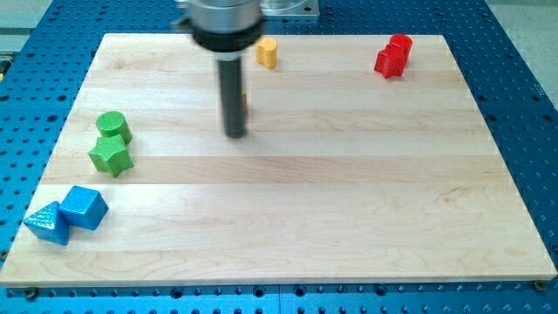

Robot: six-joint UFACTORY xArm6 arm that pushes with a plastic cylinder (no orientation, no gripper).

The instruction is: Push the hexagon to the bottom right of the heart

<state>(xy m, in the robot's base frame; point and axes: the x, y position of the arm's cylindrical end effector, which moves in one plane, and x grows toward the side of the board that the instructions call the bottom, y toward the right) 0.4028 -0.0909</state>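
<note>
At the bottom-left corner of the wooden board (288, 218) a blue triangle block (47, 223) and a blue cube-like block (85, 207) are lying, touching each other. Further up along the left edge, a green star-like block (111, 157) and a green round block (113, 126) are sitting close together. My tip (235, 133) is standing left of the board's centre; it has no claw. Just behind the rod an orange sliver (245, 103) is showing, shape unclear. Near the top edge a yellow block (267, 52) is resting; I cannot tell if it is the heart or the hexagon. A red block (393, 56) is sitting in the top-right corner.

Two green blocks (112, 142), two blue (68, 214), one yellow (267, 52), red shapes (393, 57) (perhaps two), pale wooden board (349, 192).
</note>
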